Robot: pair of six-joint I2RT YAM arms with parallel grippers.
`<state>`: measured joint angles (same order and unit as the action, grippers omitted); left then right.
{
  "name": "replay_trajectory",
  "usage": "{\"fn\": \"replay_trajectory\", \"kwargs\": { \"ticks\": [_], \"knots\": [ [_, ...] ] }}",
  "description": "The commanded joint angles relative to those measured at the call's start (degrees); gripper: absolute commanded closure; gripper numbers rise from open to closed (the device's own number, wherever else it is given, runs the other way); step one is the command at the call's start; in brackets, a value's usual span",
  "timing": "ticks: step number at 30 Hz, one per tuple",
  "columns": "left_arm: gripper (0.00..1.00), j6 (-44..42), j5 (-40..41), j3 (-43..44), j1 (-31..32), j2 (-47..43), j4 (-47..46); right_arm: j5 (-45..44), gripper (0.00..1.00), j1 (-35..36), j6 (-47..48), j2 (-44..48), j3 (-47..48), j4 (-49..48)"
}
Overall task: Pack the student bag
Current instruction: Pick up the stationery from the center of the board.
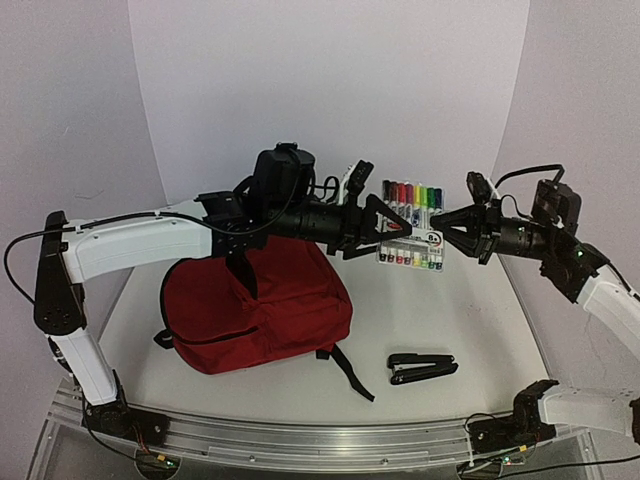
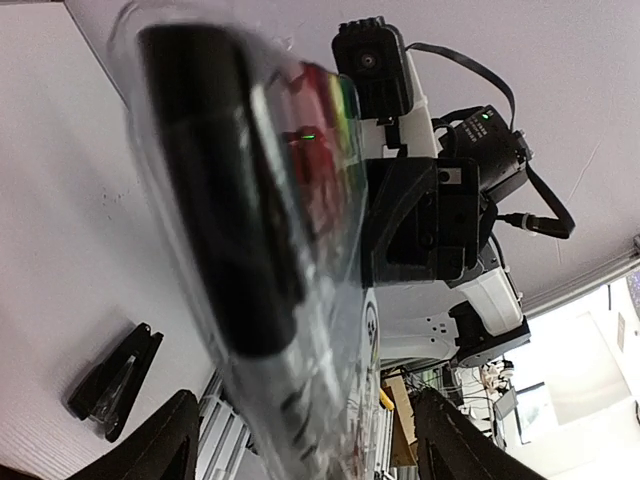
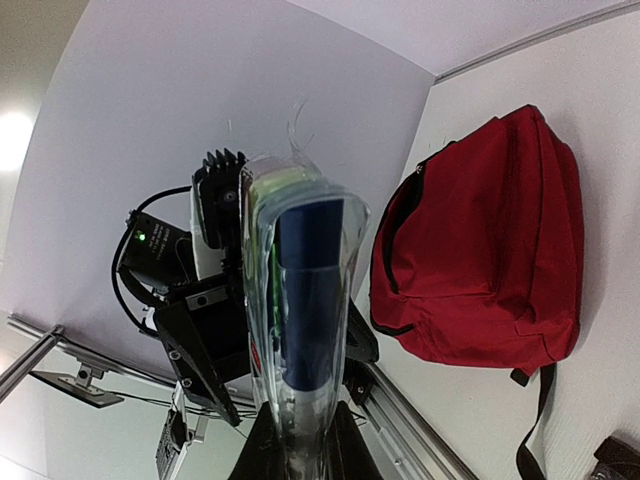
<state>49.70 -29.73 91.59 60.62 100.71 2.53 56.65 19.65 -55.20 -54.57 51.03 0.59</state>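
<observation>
Top view: the clear plastic pack of coloured marker pens (image 1: 411,222) is in the air at centre frame, upright, caps up, between both arms and clear of the table.

Right gripper (image 1: 441,229): clenched on the pack's right edge. In the right wrist view its fingers (image 3: 262,446) sit tight against both faces of the pack (image 3: 305,300), seen edge-on at bottom centre.

Left gripper (image 1: 392,228): released. In the left wrist view its fingers (image 2: 165,440) stand wide apart at lower left and lower right, with the pack (image 2: 230,220) edge-on between them. No contact is visible. From above it sits at the pack's left edge, so the two grippers face each other across the pack.

The dark red fabric backpack with black straps and zippers (image 1: 255,300) lies flat on the white table (image 1: 460,310), lower left of centre, partly under the left arm's forearm. One black strap (image 1: 352,378) trails off its lower right corner. In the right wrist view the bag (image 3: 480,250) fills the right half of the frame. I cannot tell whether any zipper is open.

A black stapler (image 1: 422,367) lies on the table in the lower right of the top view, just beside the strap end and apart from the bag. It also shows at lower left of the left wrist view (image 2: 115,380).
</observation>
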Motion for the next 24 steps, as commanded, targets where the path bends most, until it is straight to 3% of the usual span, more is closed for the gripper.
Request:
{"fn": "replay_trajectory", "kwargs": {
  "ticks": [1,3,10,12,13,16,24],
  "knots": [
    [0.31,0.9,-0.73,-0.67,-0.39,-2.47,-7.05,0.03,1.0,2.58,0.0,-0.81,1.43,-4.97],
    [0.39,0.76,0.23,-1.36,-0.48,-3.53,-7.66,-0.6,1.0,3.77,0.26,-1.18,1.29,-5.07],
    [0.83,4.43,1.78,-8.03,-1.11,-7.14,-11.9,-2.13,1.0,5.56,1.16,-2.76,1.33,-5.43],
    [0.94,5.31,2.4,-10.26,-1.75,-8.35,-12.34,-3.4,0.93,5.98,1.72,-3.2,1.3,-5.4],
    [0.98,5.55,2.76,-11.07,-2.09,-8.92,-12.0,-4.34,0.84,6.24,2.03,-3.36,1.4,-5.35],
    [1.0,5.14,3.57,-12.96,-3.38,-11.33,-9.47,-8.35,0.6,7.54,3.78,-3.8,2.38,-4.34],
    [1.0,0.31,9.29,-16.84,-10.32,-23.77,8.3,-26.62,0.31,15.97,12.64,-9.34,9.87,8.58]
  ]
}}
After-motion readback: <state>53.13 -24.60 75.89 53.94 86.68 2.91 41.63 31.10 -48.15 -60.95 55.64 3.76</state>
